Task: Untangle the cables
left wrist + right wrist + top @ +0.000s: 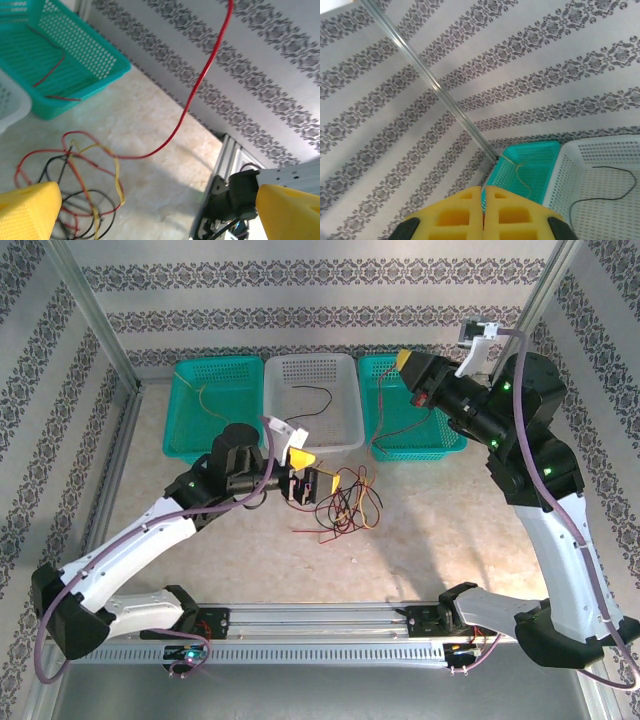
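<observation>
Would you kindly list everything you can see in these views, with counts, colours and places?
Teal baskets: 2, teal, far side of the table, left and right.
White basket: 1, white, between them.
Sorted cables: at least 3; yellow in the left teal basket, black in the white basket, red in the right teal basket.
Cable tangle: 1, red, yellow and black, mid-table.
Raised red cable: 1, red, climbing from the tangle out of the left wrist view.
Table: 1, beige marbled.
Left end effector: 1, yellow fingers, open, beside the tangle.
Right end effector: 1, yellow fingers, shut, raised near the right teal basket.
</observation>
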`<state>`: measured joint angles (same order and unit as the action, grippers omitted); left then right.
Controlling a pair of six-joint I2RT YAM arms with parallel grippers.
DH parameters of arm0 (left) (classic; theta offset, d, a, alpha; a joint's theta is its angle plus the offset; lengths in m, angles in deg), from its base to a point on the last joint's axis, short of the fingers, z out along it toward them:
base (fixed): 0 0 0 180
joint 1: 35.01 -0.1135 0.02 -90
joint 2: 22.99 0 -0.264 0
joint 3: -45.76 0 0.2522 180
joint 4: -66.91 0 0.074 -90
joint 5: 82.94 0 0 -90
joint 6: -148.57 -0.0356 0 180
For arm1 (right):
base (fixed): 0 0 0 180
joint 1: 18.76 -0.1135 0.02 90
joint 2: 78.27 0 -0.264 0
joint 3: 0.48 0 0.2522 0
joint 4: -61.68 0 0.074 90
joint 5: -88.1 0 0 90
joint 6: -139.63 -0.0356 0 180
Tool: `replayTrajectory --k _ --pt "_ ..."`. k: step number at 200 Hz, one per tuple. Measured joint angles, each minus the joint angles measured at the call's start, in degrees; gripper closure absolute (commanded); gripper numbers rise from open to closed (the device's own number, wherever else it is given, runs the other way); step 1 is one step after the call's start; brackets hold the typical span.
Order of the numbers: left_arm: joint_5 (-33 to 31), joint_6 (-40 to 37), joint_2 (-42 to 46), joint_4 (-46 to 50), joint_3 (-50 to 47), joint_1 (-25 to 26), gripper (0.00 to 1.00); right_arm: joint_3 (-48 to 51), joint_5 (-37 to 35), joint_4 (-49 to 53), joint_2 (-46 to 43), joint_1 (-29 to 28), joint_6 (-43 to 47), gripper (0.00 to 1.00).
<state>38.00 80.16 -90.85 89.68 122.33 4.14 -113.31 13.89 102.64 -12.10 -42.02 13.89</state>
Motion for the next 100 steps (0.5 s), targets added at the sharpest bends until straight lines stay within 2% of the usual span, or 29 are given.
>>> replayTrajectory --k 41,63,79,100 --pt "3.82 4.39 -9.07 -10.43 0.79 0.13 0.26 0.57 0.22 -2.45 -0.02 -2.1 -1.75 1.0" --pt "4.63 6.62 -13.18 -14.32 1.73 0.26 0.32 0.59 0.28 -3.06 0.0 -2.93 -2.08 1.0" --pt "4.87 8.17 -14.08 -17.09 1.73 0.48 0.44 0.61 0.26 -3.5 0.0 -3.26 -2.1 1.0" --pt "5.64 10.19 -14.29 -20.94 1.95 0.68 0.48 1.11 0.2 -3.91 -0.02 -3.58 -2.27 1.0"
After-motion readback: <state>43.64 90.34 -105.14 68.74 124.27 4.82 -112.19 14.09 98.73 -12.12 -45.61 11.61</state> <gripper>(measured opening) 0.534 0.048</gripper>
